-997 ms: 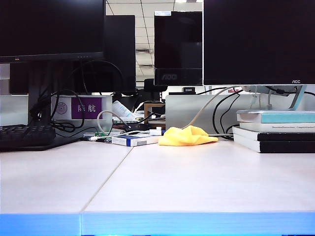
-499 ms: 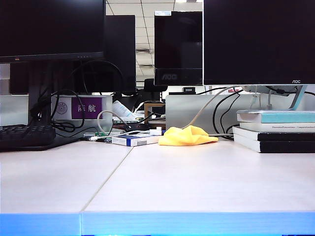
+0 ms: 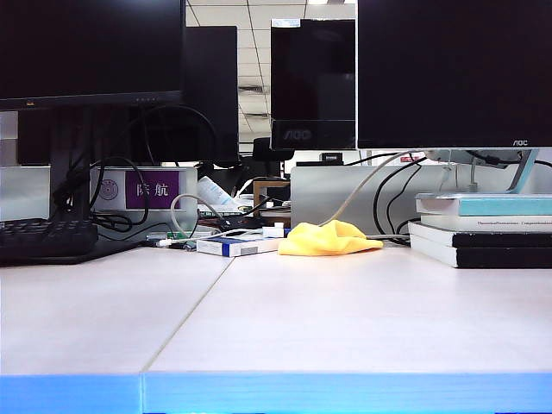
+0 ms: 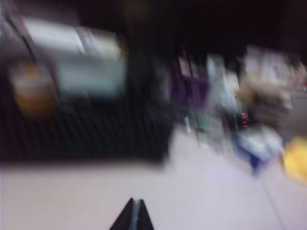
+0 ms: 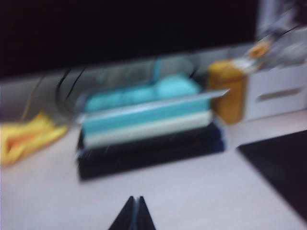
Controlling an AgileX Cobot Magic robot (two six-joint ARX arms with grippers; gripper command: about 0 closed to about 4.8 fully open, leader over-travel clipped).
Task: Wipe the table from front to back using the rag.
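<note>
Nothing looks wiped yet, I'd say; the rag (image 3: 329, 239) lies crumpled at the far end of the table (image 3: 345, 319), just left of the stacked books (image 3: 483, 231). The left gripper (image 4: 133, 215) and right gripper (image 5: 133, 214) are both pinched closed on nothing, well short of the rag; both wrist views are smeared, and neither arm shows from outside.

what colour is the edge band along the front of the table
Light blue, clearest in the exterior view along the table front.
</note>
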